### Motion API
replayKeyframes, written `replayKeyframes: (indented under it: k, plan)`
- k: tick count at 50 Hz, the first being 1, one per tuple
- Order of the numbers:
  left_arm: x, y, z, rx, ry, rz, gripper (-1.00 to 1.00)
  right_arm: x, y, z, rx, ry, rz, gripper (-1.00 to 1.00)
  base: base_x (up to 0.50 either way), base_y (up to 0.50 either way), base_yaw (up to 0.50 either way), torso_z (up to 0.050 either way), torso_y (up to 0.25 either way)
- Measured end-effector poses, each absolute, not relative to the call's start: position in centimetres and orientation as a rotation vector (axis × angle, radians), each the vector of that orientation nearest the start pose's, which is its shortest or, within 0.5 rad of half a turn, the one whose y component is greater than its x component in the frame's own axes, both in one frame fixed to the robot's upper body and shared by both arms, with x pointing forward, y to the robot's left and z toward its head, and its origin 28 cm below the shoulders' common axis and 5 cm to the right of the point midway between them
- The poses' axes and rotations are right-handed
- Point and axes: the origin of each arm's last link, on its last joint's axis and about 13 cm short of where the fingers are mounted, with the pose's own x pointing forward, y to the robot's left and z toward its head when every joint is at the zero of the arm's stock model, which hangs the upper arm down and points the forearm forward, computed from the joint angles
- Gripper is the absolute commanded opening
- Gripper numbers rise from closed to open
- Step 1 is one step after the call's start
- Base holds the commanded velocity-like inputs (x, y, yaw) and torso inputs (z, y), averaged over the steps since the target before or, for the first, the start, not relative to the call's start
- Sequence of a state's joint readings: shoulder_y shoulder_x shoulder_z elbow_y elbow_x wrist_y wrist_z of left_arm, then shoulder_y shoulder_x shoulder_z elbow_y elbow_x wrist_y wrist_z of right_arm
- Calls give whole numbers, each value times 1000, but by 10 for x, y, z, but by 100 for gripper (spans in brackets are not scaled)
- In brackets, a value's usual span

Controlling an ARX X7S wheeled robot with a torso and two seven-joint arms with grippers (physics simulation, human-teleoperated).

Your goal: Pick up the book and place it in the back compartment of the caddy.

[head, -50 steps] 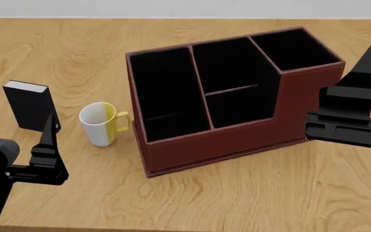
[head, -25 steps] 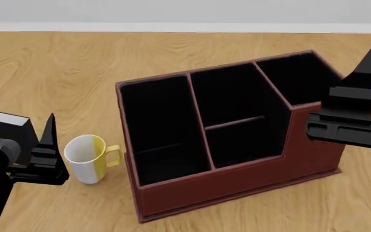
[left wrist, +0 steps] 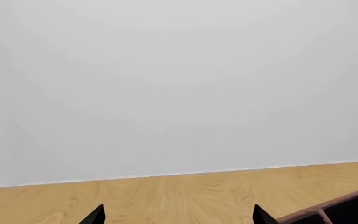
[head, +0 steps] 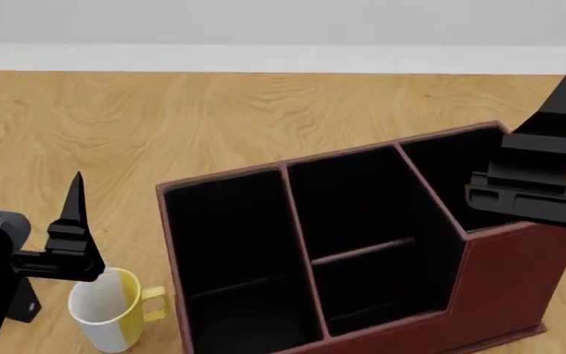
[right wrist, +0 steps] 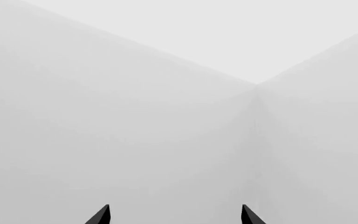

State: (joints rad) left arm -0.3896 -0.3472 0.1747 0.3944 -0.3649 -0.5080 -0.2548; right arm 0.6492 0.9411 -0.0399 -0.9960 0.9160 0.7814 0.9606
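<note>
My left gripper (head: pixel 26 174) hangs low at the left of the head view, its two black fingers (head: pixel 71 221) spread wide with bare table (head: pixel 214 110) showing between them. The left wrist view agrees: the two fingertips (left wrist: pixel 98 215) sit far apart at the edge of the picture, with nothing between them but wood grain and a pale wall beyond.

I can see only part of the book. A small dark shape shows under my left wrist in the head view, and it belongs to the book. My arm hides the rest of it.

The white-and-yellow mug (head: pixel 106 316) stands upright just beside and below my left finger, between that gripper and the caddy (head: pixel 519 273). The caddy sits to the right of the mug, close to it but not touching. Its back compartment (head: pixel 376 291), the middle cell beyond the thin red bar, is open at the top and dark inside. It is well apart from my left gripper, with the mug and the long cell between them. A red corner of the caddy also shows in the left wrist view.

My right gripper (right wrist: pixel 174 214) is spread wide too. Its wrist view shows only two separated tips against blank grey walls. In the head view that arm hangs in front of the caddy's tall right end.
</note>
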Motion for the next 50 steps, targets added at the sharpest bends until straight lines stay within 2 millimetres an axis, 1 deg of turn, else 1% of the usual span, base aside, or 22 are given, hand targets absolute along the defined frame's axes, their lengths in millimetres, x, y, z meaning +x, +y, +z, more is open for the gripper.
replayKeyframes:
  k: [7, 34, 50]
  plan:
    - [264, 229, 150, 56, -200, -35, 100, 176, -154, 276, -266, -633, -309, 100, 351, 0, 0, 0, 1]
    - [265, 231, 150, 33, -202, -17, 100, 175, -154, 276, -251, -646, -310, 100, -1, 0, 0, 0, 0]
    - [266, 233, 149, 22, -196, -13, 100, 175, -154, 276, -254, -646, -311, 100, -1, 0, 0, 0, -155]
